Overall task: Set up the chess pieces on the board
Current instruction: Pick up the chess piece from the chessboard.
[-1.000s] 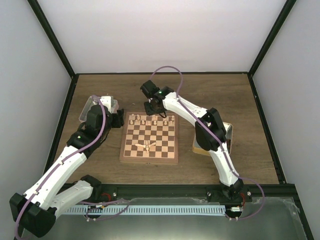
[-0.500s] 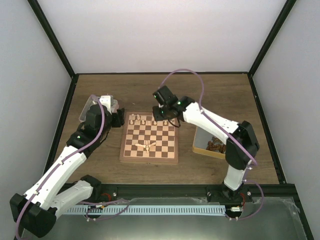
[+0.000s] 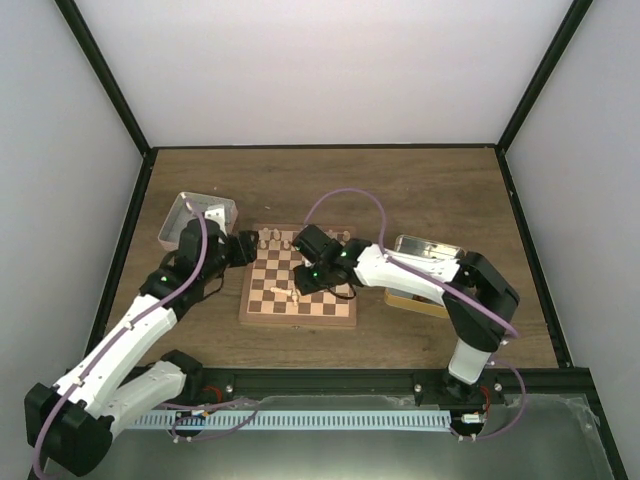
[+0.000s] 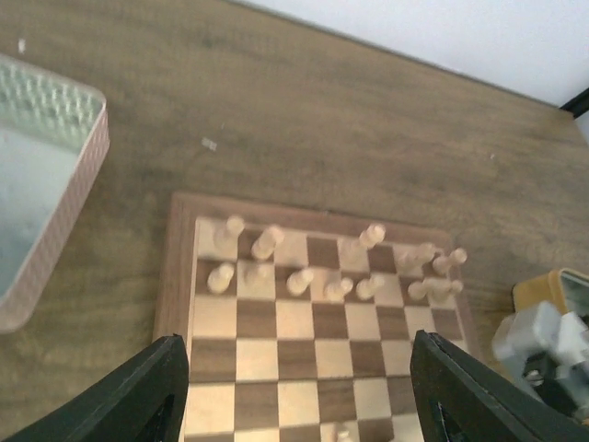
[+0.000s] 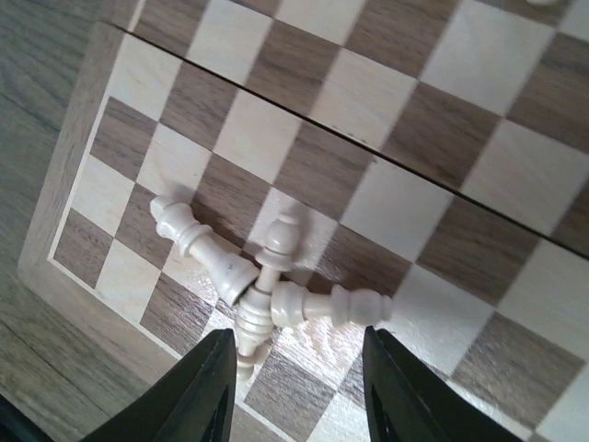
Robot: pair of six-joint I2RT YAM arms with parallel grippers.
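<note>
The board point(image 3: 330, 300) lies mid-table. Several cream chess pieces point(image 3: 290, 240) stand on its two far rows and also show in the left wrist view point(image 4: 304, 276). A small heap of fallen pieces point(image 3: 293, 292) lies near the near edge. In the right wrist view the heap point(image 5: 322, 304) lies crossed on the squares of the board point(image 5: 405, 203). My right gripper point(image 3: 300, 282) hangs just above it, open and empty point(image 5: 294, 387). My left gripper point(image 3: 246, 250) is open and empty over the board's far-left part point(image 4: 304, 405), above bare squares of the board point(image 4: 294, 359).
A shallow metal tray point(image 3: 195, 215) stands left of the board and shows in the left wrist view point(image 4: 46, 184). A second tray point(image 3: 428, 250) on a tan box stands right of the board. The right arm's wrist point(image 4: 552, 341) shows at the left wrist view's right edge.
My right arm swung from the board's far edge to its near side and came over the fallen heap. My left gripper moved a little toward the board.
</note>
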